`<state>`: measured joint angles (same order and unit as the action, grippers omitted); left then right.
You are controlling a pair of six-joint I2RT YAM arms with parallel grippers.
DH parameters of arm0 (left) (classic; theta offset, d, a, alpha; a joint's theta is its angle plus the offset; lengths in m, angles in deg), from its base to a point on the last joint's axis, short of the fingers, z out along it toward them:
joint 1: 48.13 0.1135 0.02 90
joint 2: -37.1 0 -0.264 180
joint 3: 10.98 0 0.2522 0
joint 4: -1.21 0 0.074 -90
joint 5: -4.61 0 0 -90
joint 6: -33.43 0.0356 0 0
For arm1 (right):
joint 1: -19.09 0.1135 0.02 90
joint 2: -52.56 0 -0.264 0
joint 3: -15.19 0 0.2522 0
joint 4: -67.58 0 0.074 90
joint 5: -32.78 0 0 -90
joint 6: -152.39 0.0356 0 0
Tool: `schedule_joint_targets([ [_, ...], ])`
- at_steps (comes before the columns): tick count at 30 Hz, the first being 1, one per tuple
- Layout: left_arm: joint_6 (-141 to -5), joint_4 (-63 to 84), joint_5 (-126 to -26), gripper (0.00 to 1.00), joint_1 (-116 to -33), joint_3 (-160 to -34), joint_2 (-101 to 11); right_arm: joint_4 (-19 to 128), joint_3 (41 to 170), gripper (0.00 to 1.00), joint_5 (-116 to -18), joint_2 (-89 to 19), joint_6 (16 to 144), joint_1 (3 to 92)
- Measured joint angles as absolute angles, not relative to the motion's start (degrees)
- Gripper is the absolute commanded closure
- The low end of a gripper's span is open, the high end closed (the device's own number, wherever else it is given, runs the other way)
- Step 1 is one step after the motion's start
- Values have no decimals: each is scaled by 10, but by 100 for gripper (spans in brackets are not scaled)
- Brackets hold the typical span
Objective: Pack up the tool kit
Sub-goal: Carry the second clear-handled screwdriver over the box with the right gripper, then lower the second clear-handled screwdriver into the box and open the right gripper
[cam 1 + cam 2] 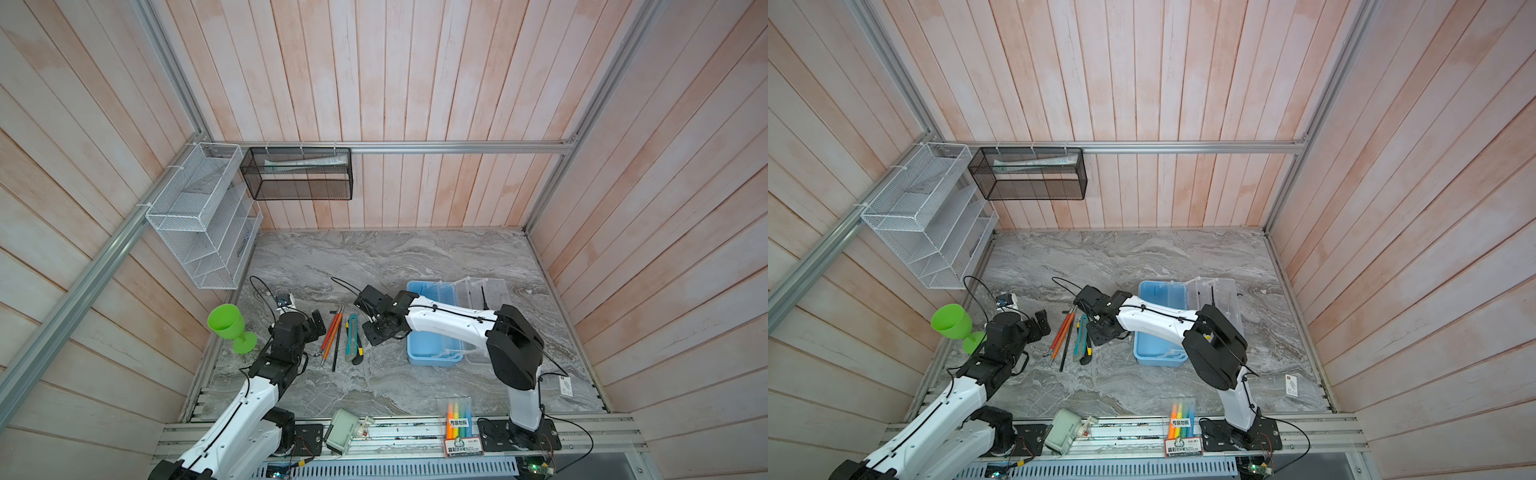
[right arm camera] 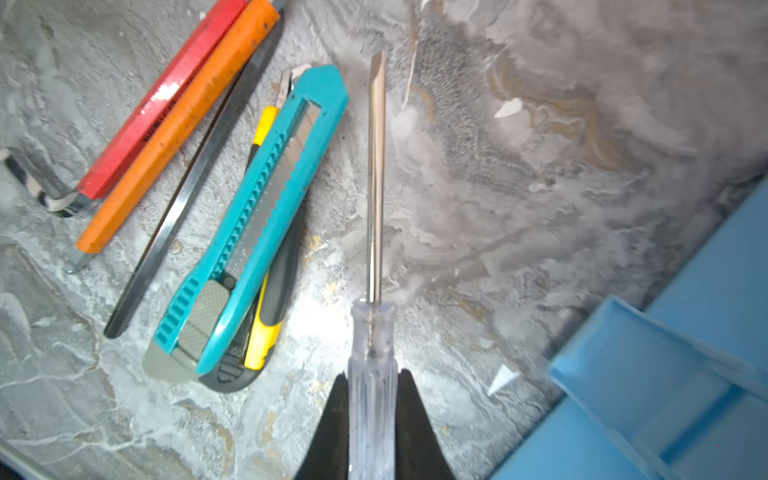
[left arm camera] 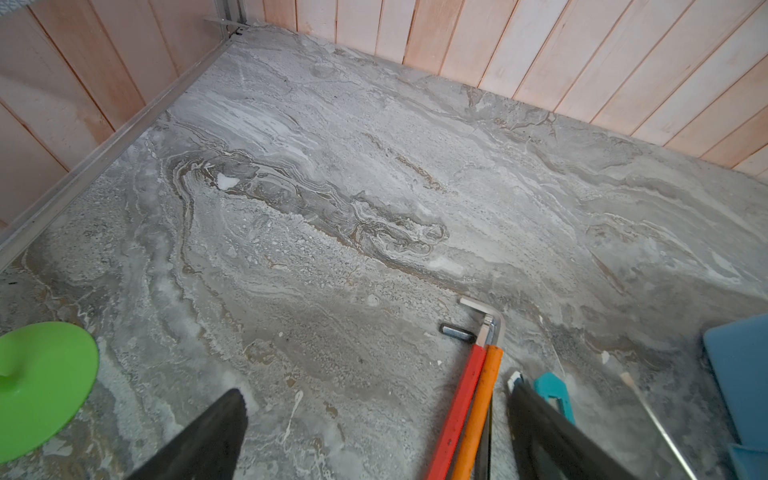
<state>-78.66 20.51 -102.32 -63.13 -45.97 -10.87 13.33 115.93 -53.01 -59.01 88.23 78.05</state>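
Two grippers sit low over the marble table (image 1: 415,386), either side of a row of loose tools. The right gripper (image 2: 372,409) has its jaws closed tight on the clear handle of a screwdriver (image 2: 376,187), whose flat-tipped shaft points out ahead over bare marble, just right of the teal knife (image 2: 257,216). That knife lies partly on a second, black-and-yellow knife (image 2: 266,332). Left of the knives lie a dark metal bar (image 2: 195,174), an orange tool (image 2: 178,124) and a red tool (image 2: 162,99), side by side and touching. The left gripper (image 3: 374,432) hangs with its jaws spread wide and nothing between them, the far end of the red and orange tools just inside its right finger (the teal knife shows past that finger). The light-blue case (image 1: 432,328) stands open to the right of the tools, largely under the right arm, its clear lid (image 1: 486,295) folded out to the right. A green goblet (image 1: 230,326) stands at the table's left edge, and highlighters (image 1: 457,415) lie on the near edge.
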Motion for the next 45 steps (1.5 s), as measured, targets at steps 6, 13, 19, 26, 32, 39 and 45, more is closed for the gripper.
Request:
schedule_joint_targets([
  [6,-787,205,-1023,0,-631,-460,-108,106,1122,100,-513,-519,892,756],
  [13,-787,205,-1023,0,-631,-460,-108,60,1086,100,-488,-412,894,691],
  [19,-787,205,-1023,0,-631,-460,-108,22,1062,100,-467,-335,903,598],
  [26,-787,205,-1023,0,-631,-460,-108,-29,1026,100,-453,-277,907,494],
  [32,-787,205,-1023,0,-631,-460,-108,-69,993,100,-437,-240,909,434],
  [39,-787,205,-1023,0,-631,-460,-108,-101,977,100,-417,-233,919,406],
  [45,-787,205,-1023,0,-631,-460,-108,-122,977,100,-386,-235,924,392],
])
